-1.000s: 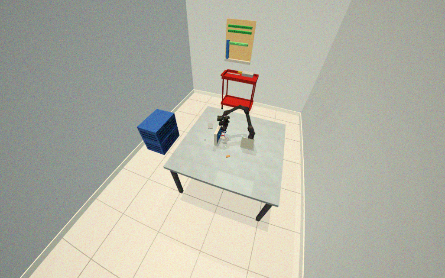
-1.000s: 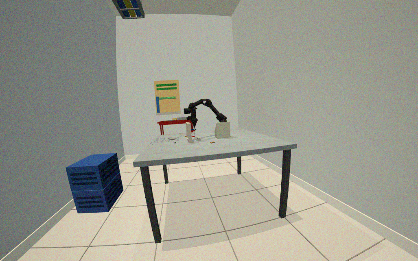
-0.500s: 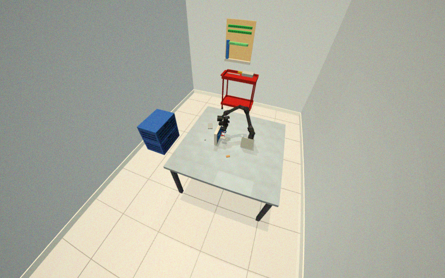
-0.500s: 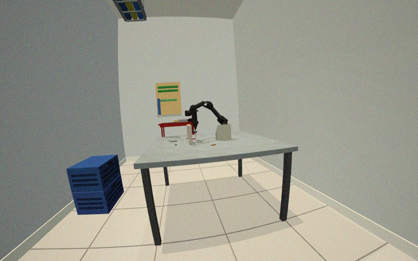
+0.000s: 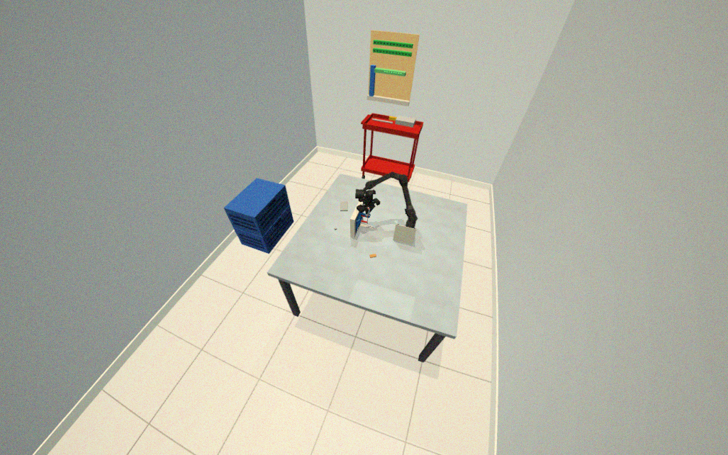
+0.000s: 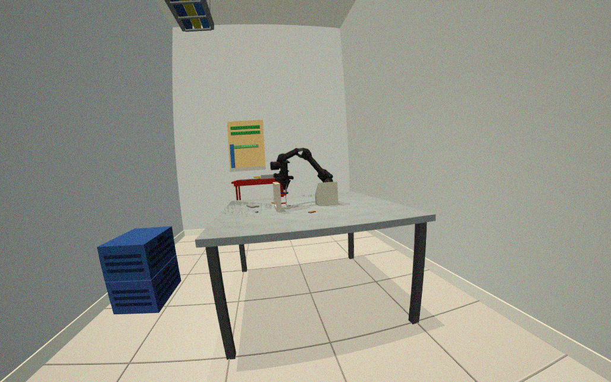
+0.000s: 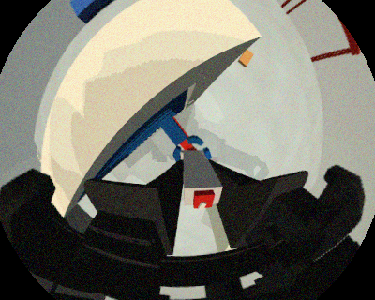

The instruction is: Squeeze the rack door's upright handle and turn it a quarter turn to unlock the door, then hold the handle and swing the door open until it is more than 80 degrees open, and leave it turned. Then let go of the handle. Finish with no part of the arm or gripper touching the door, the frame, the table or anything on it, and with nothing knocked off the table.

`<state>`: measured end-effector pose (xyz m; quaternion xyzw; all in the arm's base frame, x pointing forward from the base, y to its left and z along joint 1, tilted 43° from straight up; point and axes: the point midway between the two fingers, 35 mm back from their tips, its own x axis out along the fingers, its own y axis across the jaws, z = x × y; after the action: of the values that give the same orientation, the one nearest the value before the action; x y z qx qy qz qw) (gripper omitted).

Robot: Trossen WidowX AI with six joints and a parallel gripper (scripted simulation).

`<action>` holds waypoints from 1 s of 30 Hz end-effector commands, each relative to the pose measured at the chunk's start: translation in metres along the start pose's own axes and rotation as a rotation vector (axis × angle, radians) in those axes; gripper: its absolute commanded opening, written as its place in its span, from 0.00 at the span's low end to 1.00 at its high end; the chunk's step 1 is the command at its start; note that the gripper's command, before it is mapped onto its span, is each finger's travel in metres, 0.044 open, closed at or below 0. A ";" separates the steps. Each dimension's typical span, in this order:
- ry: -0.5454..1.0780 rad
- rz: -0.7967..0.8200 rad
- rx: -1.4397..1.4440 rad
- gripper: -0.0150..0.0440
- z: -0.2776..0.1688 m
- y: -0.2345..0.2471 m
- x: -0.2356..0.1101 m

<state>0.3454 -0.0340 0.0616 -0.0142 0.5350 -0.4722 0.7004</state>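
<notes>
A cream upright panel (image 5: 353,225) (image 6: 276,196) stands on the table (image 5: 412,276) (image 6: 345,222); its blue inner side (image 5: 359,220) faces the arm. In the wrist view it runs diagonally, and a blue bracket (image 7: 172,126) reaches from it to a blue ring round the handle. The upright handle (image 7: 202,171), grey and cream with a red end, stands between my fingers. My gripper (image 5: 365,213) (image 6: 285,188) (image 7: 194,164) points down and is shut on the handle. The handle's grey side shows, turned at an angle to the panel. The door's opening angle and its seam with the frame cannot be made out.
A pale block (image 5: 404,234) (image 6: 326,193) stands by the arm's base. An orange piece (image 5: 373,256) (image 6: 312,211) lies towards the front. A grey tile (image 5: 344,206) (image 6: 252,206) and a small dark bit (image 5: 335,228) lie beyond the panel. Another orange piece (image 7: 246,57) shows in the wrist view.
</notes>
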 end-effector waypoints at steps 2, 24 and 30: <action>-0.002 0.000 0.258 0.28 0.000 0.000 0.000; -0.001 0.001 1.268 0.28 0.000 0.000 0.000; -0.001 0.001 1.268 0.28 0.000 0.000 0.000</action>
<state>0.3450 -0.0341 0.0616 0.3918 0.1642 -0.6949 0.5802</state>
